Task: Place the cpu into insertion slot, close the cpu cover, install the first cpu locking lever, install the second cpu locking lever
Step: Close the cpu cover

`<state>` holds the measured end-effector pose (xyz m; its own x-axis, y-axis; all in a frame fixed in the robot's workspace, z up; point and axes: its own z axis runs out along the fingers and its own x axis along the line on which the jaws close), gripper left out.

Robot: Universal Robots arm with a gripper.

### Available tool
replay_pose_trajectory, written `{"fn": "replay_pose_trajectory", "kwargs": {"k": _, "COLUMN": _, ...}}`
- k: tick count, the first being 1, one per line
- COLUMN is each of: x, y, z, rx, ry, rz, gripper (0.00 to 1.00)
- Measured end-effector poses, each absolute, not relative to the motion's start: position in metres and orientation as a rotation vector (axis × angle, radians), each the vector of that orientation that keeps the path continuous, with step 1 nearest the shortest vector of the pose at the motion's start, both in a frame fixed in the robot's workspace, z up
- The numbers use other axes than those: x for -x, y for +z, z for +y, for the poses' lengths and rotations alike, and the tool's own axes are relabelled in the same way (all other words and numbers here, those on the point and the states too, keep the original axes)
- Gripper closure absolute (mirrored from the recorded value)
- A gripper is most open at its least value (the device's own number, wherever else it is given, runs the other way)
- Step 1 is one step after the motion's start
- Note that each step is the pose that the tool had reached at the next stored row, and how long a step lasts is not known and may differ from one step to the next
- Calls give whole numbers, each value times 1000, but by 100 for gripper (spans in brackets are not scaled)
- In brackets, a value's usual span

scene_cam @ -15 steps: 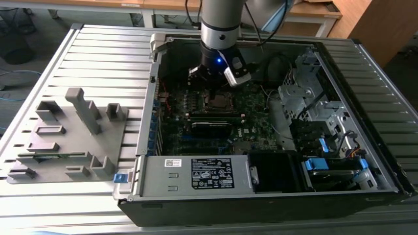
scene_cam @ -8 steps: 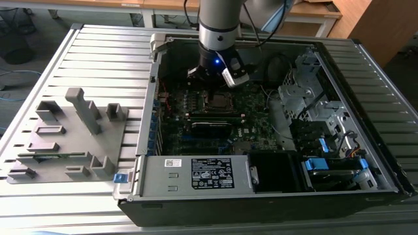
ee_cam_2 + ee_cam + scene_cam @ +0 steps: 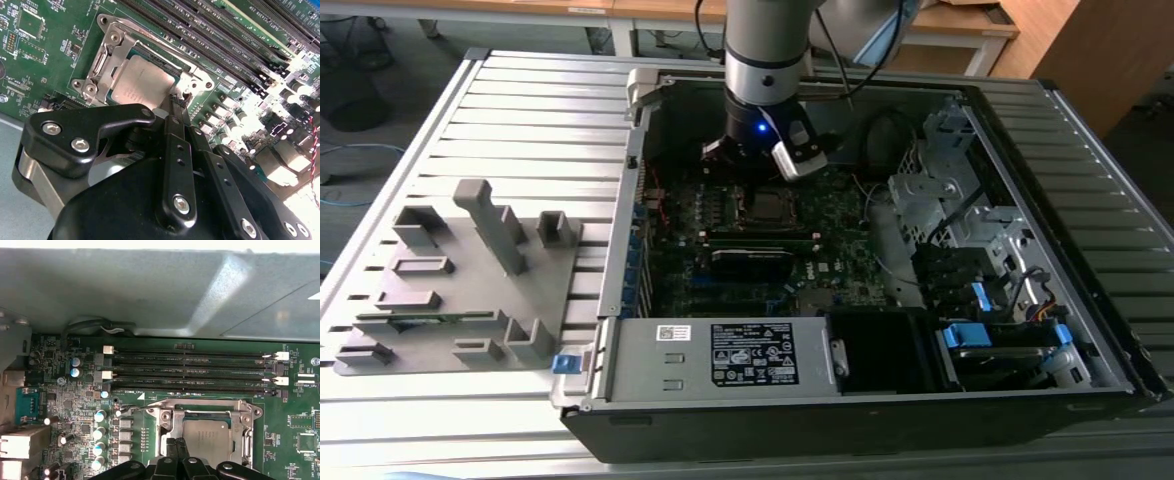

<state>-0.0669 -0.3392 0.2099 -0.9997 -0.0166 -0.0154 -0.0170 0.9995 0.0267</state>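
Note:
The cpu (image 3: 207, 437) (image 3: 141, 82), a dull grey square, lies flat in the insertion slot (image 3: 200, 403) (image 3: 152, 51) on the green motherboard. Over its edges sits the silver cpu cover (image 3: 171, 426) (image 3: 106, 61), lowered, with the chip showing through its window. My gripper (image 3: 174, 101) (image 3: 175, 446) is shut, its black fingertips pressed together right at the socket's edge beside the cover's tab. I see nothing between them. A thin wire lever (image 3: 134, 409) sticks out sideways from the socket's corner. In the exterior view the gripper (image 3: 767, 160) hangs just above the socket (image 3: 767, 205).
Long black memory slots (image 3: 195, 371) (image 3: 210, 30) run beside the socket. Capacitors (image 3: 99, 440) and rear ports (image 3: 22, 407) stand close by. The open computer case (image 3: 640, 100) walls in the board; a grey fixture block (image 3: 467, 270) sits on the exterior view's left.

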Motion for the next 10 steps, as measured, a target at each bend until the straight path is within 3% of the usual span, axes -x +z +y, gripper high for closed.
{"fn": "replay_pose_trajectory", "kwargs": {"k": 10, "x": 69, "y": 207, "z": -339, "rx": -4, "ry": 41, "rz": 3126, "gripper": 90}}
